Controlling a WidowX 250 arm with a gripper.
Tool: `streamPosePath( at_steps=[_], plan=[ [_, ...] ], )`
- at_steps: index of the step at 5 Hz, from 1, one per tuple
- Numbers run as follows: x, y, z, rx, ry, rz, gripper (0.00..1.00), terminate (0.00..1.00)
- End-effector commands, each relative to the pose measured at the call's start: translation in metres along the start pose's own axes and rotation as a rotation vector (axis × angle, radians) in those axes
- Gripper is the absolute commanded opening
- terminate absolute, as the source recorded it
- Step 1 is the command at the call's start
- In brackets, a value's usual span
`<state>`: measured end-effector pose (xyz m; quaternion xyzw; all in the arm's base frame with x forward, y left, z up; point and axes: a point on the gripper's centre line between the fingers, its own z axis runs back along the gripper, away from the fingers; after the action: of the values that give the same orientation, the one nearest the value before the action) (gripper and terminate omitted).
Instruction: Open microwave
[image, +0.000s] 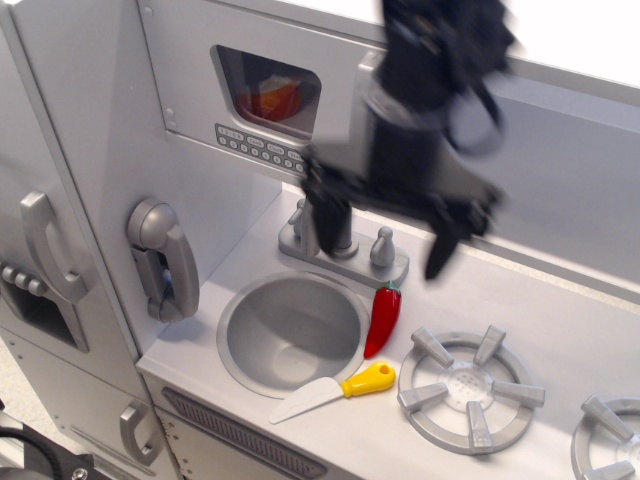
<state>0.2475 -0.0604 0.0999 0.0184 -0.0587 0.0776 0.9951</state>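
Microwave (270, 110): upper left of the toy kitchen, above the counter; door looks closed, flush with its frame.
Window (267, 92): rounded, clear; something orange-red shows inside, too dim to identify.
Buttons (272, 153): two rows under the window.
Handle (362, 100): tall, vertical, right edge of the door; mostly hidden behind the arm, only its upper left edge shows.
Gripper (385, 235): black, motion-blurred, in front of the door's right side, pointing down. Fingers spread wide, nothing between them. Left-hand finger (326, 215) overlaps the faucet area; other finger (443, 245) hangs over the counter right of the faucet. Contact with the handle: cannot tell through the blur.
Arm (430, 70): dark, comes in from the top edge and covers the top right corner of the door.
Faucet (345, 250): grey, behind the sink, under the microwave; partly covered by the gripper.
Sink (292, 330): round, silver, set in the counter front left.
Pepper (382, 318): red with a green stem, lying just right of the sink rim, stem toward the faucet base.
Knife (335, 392): yellow handle, white blade, on the counter in front of the sink; blade points left.
Burner (470, 390): grey, spoked, right of the knife; a second one is cut off at the right edge.
Phone (162, 258): grey, on the wall left of the sink.
Fridge handle (45, 245): grey, far left.
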Motion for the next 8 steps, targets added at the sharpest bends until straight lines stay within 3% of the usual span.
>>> streamPosePath(
  at_steps=[1,3,5,6,8],
  plan=[
    [0.055,0.045,0.041,-0.044,-0.127,0.064,1.0,0.0],
    [0.095,0.058,0.036,-0.024,-0.207,0.1,1.0,0.0],
    [0.107,0.054,0.022,-0.006,-0.201,0.106,1.0,0.0],
    [0.101,0.049,0.016,-0.022,-0.207,0.085,0.0,0.0],
    [0.097,0.048,0.013,-0.063,-0.232,0.046,0.0,0.0]
  ],
)
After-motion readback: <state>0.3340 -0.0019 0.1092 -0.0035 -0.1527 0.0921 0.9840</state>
